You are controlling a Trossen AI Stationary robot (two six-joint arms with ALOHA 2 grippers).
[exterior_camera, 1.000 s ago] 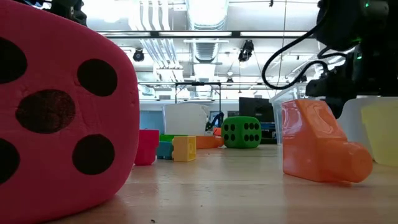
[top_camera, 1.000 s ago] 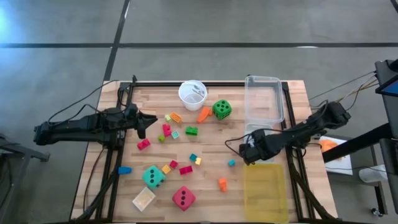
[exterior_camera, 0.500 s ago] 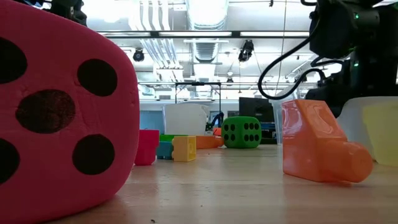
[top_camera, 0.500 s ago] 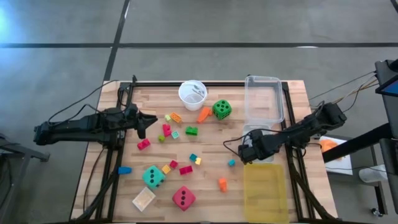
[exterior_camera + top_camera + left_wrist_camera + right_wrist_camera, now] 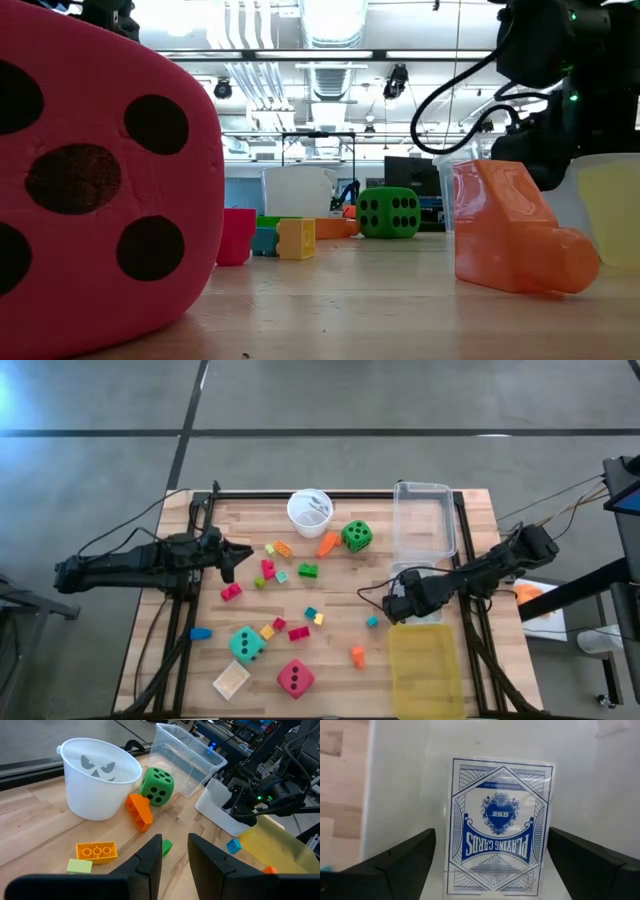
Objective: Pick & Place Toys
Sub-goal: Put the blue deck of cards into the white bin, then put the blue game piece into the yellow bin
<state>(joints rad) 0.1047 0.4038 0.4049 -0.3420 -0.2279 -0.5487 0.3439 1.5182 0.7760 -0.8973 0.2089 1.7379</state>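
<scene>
**High view.** The right claw (image 5: pixel 400 603) hangs over a small white bin (image 5: pixel 412 574) that sits between the clear bin (image 5: pixel 424 520) and the yellow bin (image 5: pixel 427 670). The left claw (image 5: pixel 238 552) waits at the left side of the tabletop (image 5: pixel 340 585). The green die (image 5: pixel 356 536), teal die (image 5: pixel 246 643), red-pink die (image 5: pixel 294 678), tan tile (image 5: pixel 231 681) and many small blocks lie scattered and unsorted. Note that the right arm's cables loop close above the bin rims; a sideways exit could snag one and drag a bin.

**Low view.** The red-pink die (image 5: pixel 100 190) fills the foreground and an orange block (image 5: pixel 515 240) stands near the bins. The right arm shows only as a dark mass overhead. Expect poor visibility of any contact from here.

**Left wrist view.** The left claw (image 5: pixel 175 852) is partly open and holds nothing. The white cup (image 5: pixel 97 777), an orange wedge block (image 5: pixel 140 811) and the green die (image 5: pixel 156 785) lie ahead of it.

**Right wrist view.** The right claw (image 5: pixel 490 855) is spread wide, with the playing card pack (image 5: pixel 499 825) lying flat on the white bin floor (image 5: pixel 405 780) between its fingers and gripped by neither. If you lift at an angle, a finger (image 5: pixel 395 862) could catch the pack's edge or the bin wall and tip either out.
</scene>
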